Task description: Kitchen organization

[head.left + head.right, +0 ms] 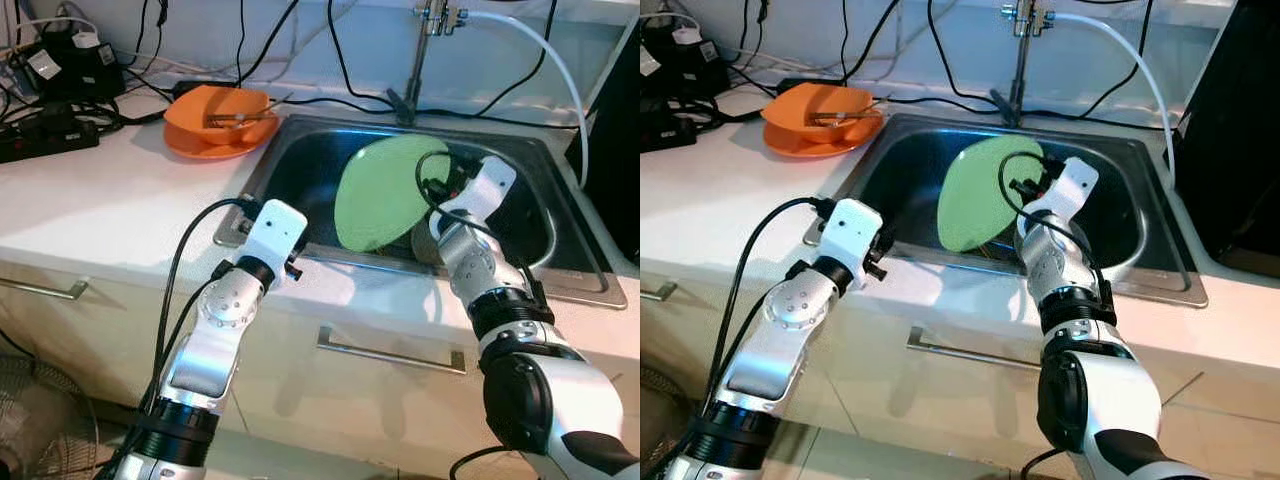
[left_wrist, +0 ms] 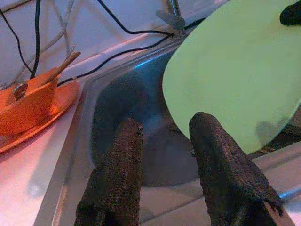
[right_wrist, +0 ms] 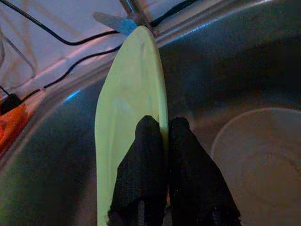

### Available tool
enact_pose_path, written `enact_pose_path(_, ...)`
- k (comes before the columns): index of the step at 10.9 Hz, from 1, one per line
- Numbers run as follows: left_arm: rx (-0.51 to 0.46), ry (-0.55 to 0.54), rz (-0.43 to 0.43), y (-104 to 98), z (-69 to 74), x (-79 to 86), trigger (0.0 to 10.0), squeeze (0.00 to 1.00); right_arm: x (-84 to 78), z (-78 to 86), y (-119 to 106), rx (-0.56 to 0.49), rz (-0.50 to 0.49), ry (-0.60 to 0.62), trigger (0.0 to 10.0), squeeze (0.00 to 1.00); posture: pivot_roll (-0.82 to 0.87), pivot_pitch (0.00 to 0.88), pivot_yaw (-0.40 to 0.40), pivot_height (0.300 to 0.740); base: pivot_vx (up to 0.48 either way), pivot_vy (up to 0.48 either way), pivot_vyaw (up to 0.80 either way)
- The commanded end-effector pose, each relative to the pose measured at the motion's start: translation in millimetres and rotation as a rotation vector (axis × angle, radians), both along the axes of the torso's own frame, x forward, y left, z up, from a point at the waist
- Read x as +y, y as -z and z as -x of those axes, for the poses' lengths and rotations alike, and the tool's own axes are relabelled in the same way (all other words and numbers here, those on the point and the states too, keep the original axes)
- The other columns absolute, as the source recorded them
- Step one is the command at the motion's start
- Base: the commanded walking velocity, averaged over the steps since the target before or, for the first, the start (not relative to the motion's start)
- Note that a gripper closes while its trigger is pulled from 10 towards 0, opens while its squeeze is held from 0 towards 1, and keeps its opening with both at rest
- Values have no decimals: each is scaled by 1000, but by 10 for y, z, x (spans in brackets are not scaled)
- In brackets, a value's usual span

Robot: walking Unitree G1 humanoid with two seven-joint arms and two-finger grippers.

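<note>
Two grippers are in view, and one carries the load: the right gripper [image 3: 162, 141] has its two black fingers closed tight on the rim of a green plate [image 1: 385, 190], one finger on each face, as the right wrist view shows edge-on. The plate is held above the basin of the sink [image 1: 300, 150], standing on edge rather than lying flat, which appears deliberate (a rim pinch is the only hold two narrow fingers can get on a thin disc). Its broad face is turned toward the robot's left and somewhat toward the head camera; its long axis runs from the lower edge near the front wall of the sink up toward the tap [image 1: 440, 18] at the back, leaning away from the robot. Whether the lower edge touches the sink wall cannot be told. A pale bowl [image 3: 258, 160] lies in the sink bottom beside the plate. The left gripper [image 2: 164, 136] hovers at the front left lip of the sink with its fingers parted and nothing between them, pointed at the plate's face, seemingly placed to support or receive it. An orange dish [image 1: 215, 122] holding utensils sits on the counter [image 1: 100, 200] left of the sink, well apart from both grippers.
</note>
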State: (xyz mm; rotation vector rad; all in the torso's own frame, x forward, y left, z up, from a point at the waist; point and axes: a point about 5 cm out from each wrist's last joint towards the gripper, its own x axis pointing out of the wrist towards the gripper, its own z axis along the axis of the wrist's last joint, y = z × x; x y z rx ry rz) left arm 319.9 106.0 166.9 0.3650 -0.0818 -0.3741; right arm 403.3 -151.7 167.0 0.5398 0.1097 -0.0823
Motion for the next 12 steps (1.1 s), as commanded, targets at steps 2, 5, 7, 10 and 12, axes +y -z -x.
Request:
enact_pose_path(2,-8,3,-1,-29,9,12,10000,0,-6,-43,-175,-67,13,7,10000,0,255,6,6,740,0,0,0)
enact_pose_path(5,-8,3,-1,-29,9,12,10000,0,-6,-43,-175,-67,13,7,10000,0,255,6,6,740,0,0,0)
enact_pose_path(7,-8,3,-1,-29,9,12,10000,0,-6,-43,-175,-67,13,7,10000,0,255,6,6,740,0,0,0)
enact_pose_path(10,118,69,175,-81,89,-152,10000,0,66,-41,42,91,163,-15,10000,0,263,16,3,740,0,0,0)
enact_pose_path(12,124,73,191,-87,92,-168,10000,0,74,-36,65,107,169,-17,10000,0,264,12,4,740,0,0,0)
